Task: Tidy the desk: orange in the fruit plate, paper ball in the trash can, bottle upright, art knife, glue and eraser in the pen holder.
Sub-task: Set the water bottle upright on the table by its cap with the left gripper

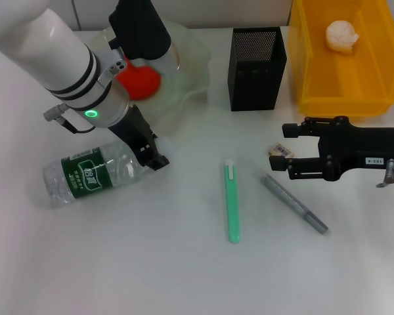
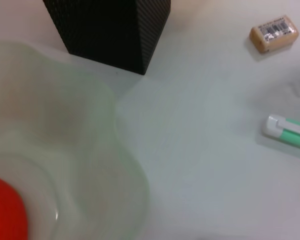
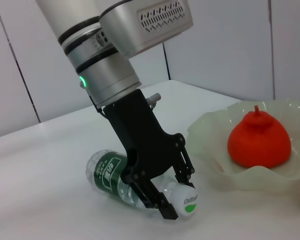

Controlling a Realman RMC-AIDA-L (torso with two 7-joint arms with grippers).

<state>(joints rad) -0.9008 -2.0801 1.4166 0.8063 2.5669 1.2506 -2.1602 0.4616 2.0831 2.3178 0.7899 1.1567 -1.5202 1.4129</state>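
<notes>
The clear bottle (image 1: 85,174) with a green label lies on its side at the left. My left gripper (image 1: 152,156) is down at its neck by the white cap, fingers on either side, closing on it; the right wrist view shows this gripper (image 3: 177,192) on the bottle (image 3: 110,172). The orange (image 1: 141,79) sits in the pale fruit plate (image 1: 190,72). The paper ball (image 1: 341,34) lies in the yellow bin (image 1: 345,98). My right gripper (image 1: 289,148) is open and raised, its tips beside the eraser (image 1: 280,151). A green stick (image 1: 232,200) and a grey stick (image 1: 294,203) lie on the table.
The black mesh pen holder (image 1: 256,65) stands between the plate and the yellow bin. The left wrist view shows the pen holder (image 2: 110,30), the eraser (image 2: 274,34), the green stick's white end (image 2: 277,125) and the plate's rim (image 2: 125,165).
</notes>
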